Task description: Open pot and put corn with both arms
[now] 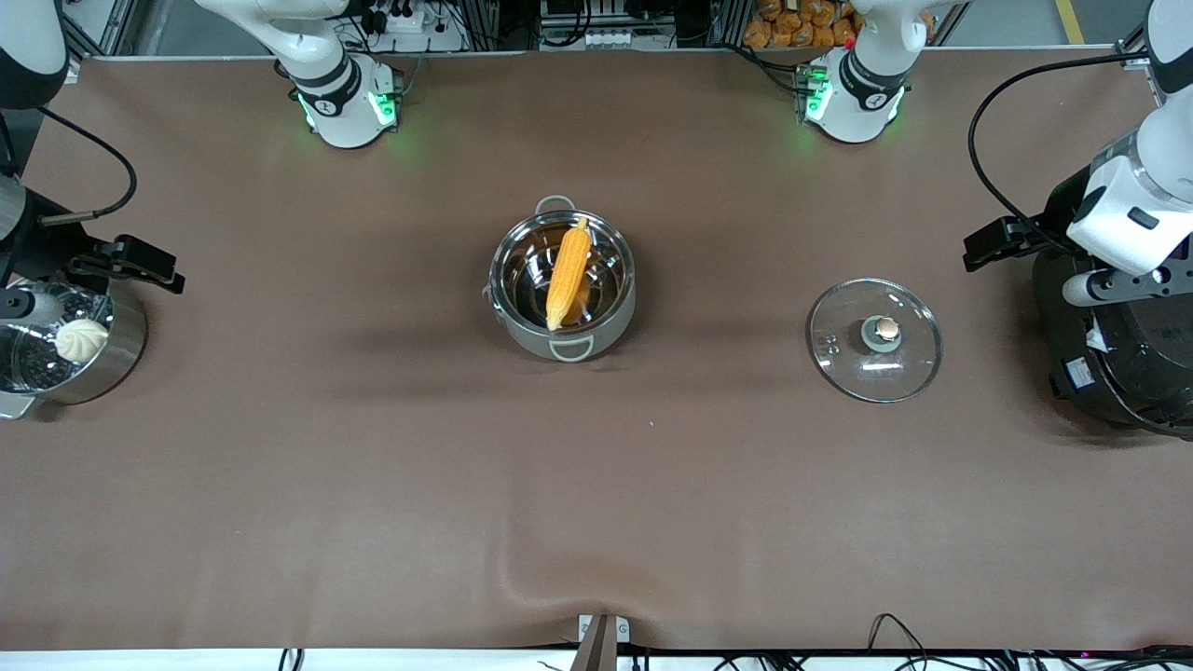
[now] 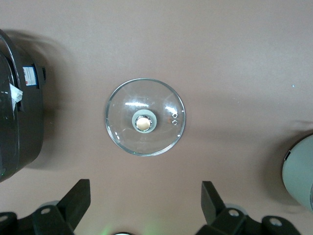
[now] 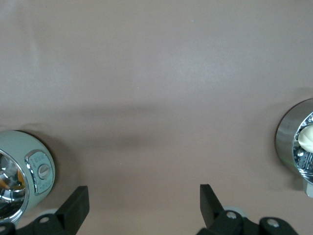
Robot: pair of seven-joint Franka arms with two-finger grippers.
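Observation:
The steel pot [image 1: 615, 312] stands open at the table's middle, with the yellow-orange corn [image 1: 568, 273] lying slantwise inside it, tip toward the robots' bases. The glass lid [image 1: 874, 339] with its bronze knob lies flat on the cloth, toward the left arm's end of the table. It also shows in the left wrist view [image 2: 145, 117]. My left gripper [image 2: 145, 188] is open and empty, high over the cloth beside the lid. My right gripper [image 3: 144, 193] is open and empty, high over bare cloth between the pot [image 3: 19, 174] and the steamer.
A steel steamer pot [image 1: 126, 349] with a white bun [image 1: 82, 339] stands at the right arm's end. A big black rice cooker [image 1: 1118, 354] stands at the left arm's end. The brown cloth has a ripple near the front camera's edge.

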